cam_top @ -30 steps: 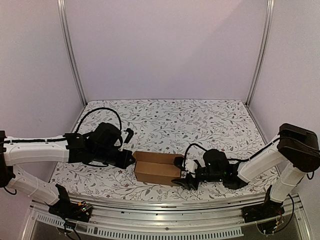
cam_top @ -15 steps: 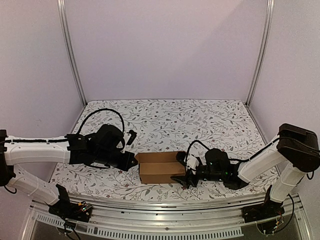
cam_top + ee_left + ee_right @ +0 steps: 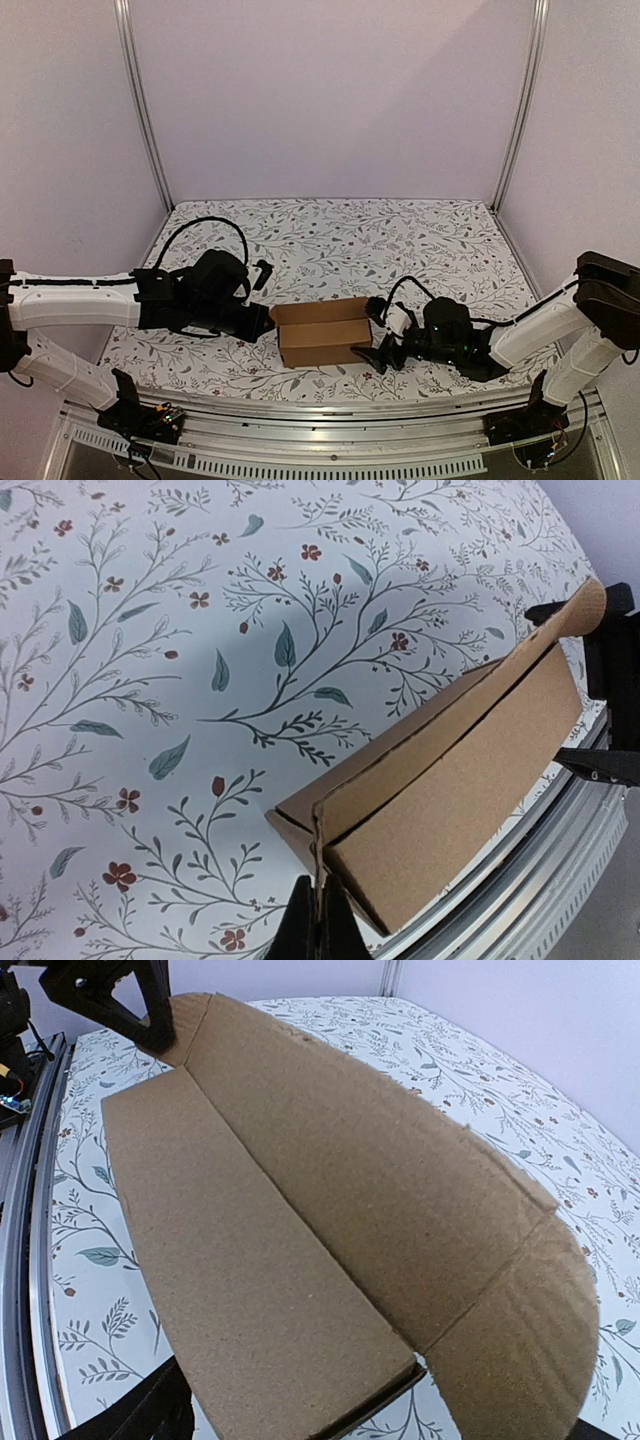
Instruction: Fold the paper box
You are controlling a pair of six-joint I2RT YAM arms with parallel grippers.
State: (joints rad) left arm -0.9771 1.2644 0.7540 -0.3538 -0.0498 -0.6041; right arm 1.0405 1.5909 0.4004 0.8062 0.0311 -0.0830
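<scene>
The paper box [image 3: 322, 335] is a small brown cardboard oblong lying near the table's front edge, its lid flap raised along the far side. My left gripper [image 3: 265, 322] is at its left end; in the left wrist view the gripper [image 3: 320, 920] is shut on the thin end flap of the box [image 3: 450, 770]. My right gripper [image 3: 382, 335] is at the right end, open, its fingers [image 3: 140, 1415] spread either side of the box [image 3: 300, 1210], whose rounded end tab hangs loose.
The table has a floral cloth [image 3: 400, 250]. A metal rail [image 3: 330, 410] runs along the near edge, close to the box. Upright frame posts [image 3: 145, 110] and lilac walls close in the back and sides.
The box has slid a little to the right and turned slightly. My right gripper has drawn back to the right. The left gripper has hardly moved and still holds the end flap.
</scene>
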